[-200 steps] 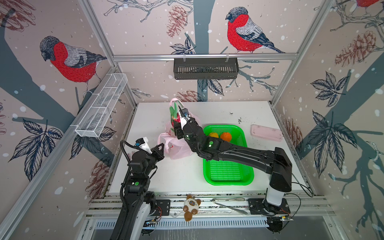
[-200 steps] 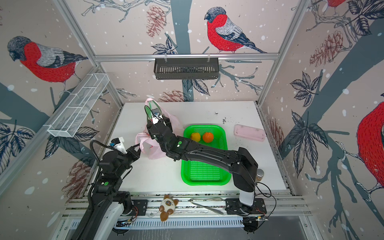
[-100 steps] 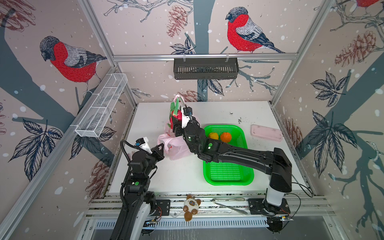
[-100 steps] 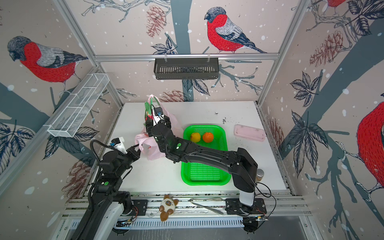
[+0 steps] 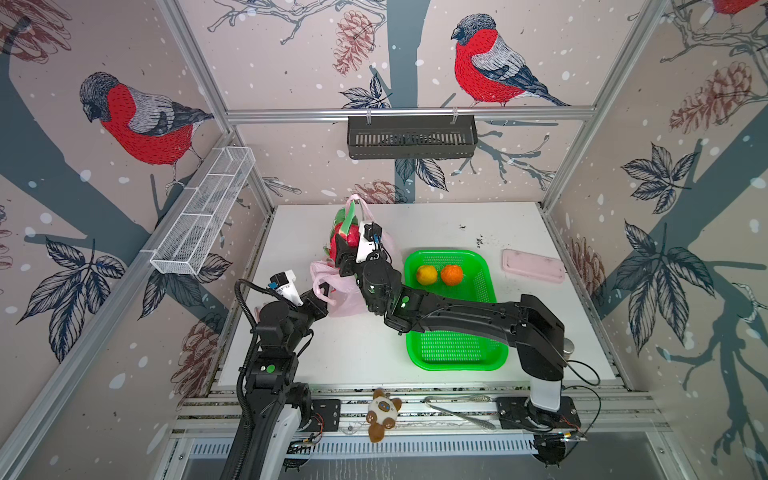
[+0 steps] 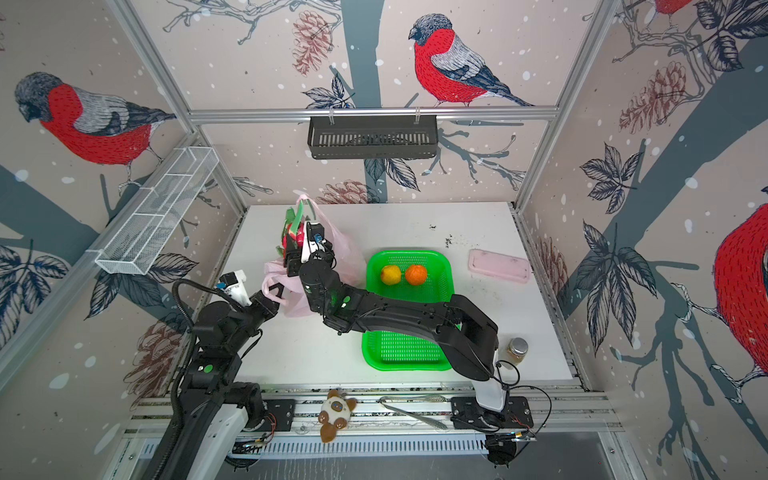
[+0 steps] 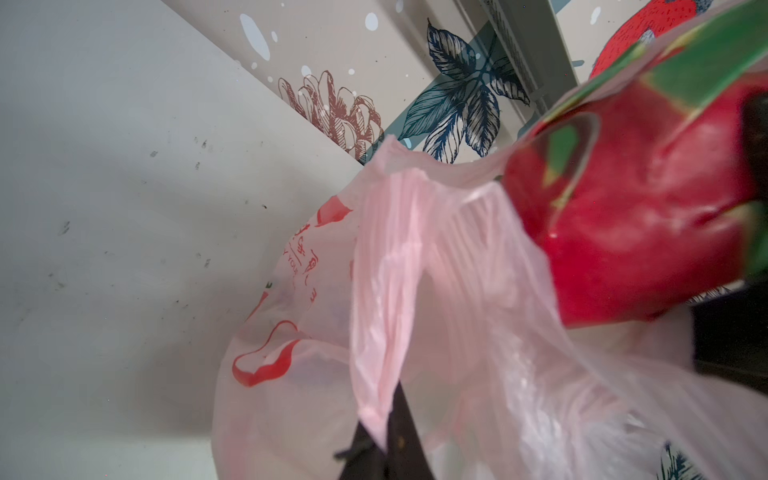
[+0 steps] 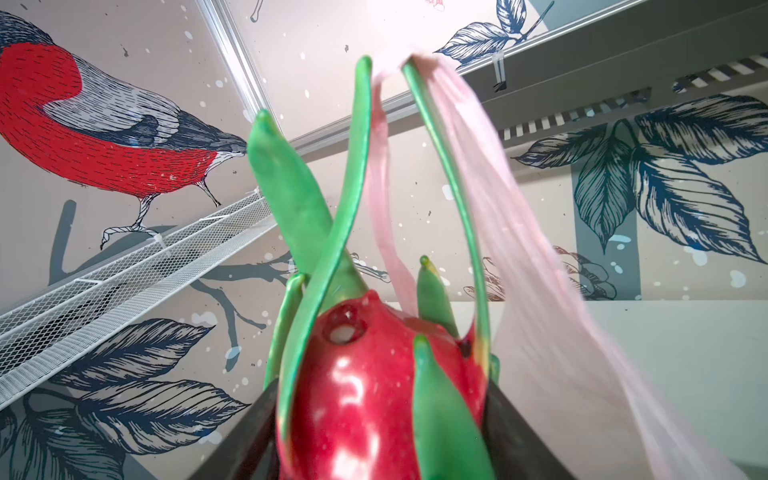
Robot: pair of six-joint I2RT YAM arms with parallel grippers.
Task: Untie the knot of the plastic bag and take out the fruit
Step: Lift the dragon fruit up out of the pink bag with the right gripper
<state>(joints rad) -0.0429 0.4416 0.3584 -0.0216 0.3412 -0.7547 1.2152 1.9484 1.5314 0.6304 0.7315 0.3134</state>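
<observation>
the take-out step is in hand. a dragon fruit (image 8: 365,374) is held across its red body by the right gripper (image 5: 347,250), the jaws standing fairly wide around it. in both top views it is raised above the plastic bag (image 5: 347,301), beyond the far left corner of the green basket (image 5: 457,366). the bag is slumped on the table just beside the basket's left rim with its mouth open. no knot is seen, so the untying is judged done. a handle strip (image 7: 382,291) of the bag is pinched in the left gripper (image 7: 386,453), whose jaws are closed tight on the thin film, on the bag's side away from the basket. a lemon and an orange are already lying side by side at the far end of the basket, so the task is judged partly done. what is left inside the bag cannot be told.

in the right wrist view the other handle loop (image 8: 486,166) is draped over the tips of the fruit's long green scales, so the fruit is not free of the bag. the next move is judged to call for the loop to be slipped off the scales, with the bag anchored by the left gripper, before the fruit is carried over the basket and let go. otherwise the bag may be dragged along.
</observation>
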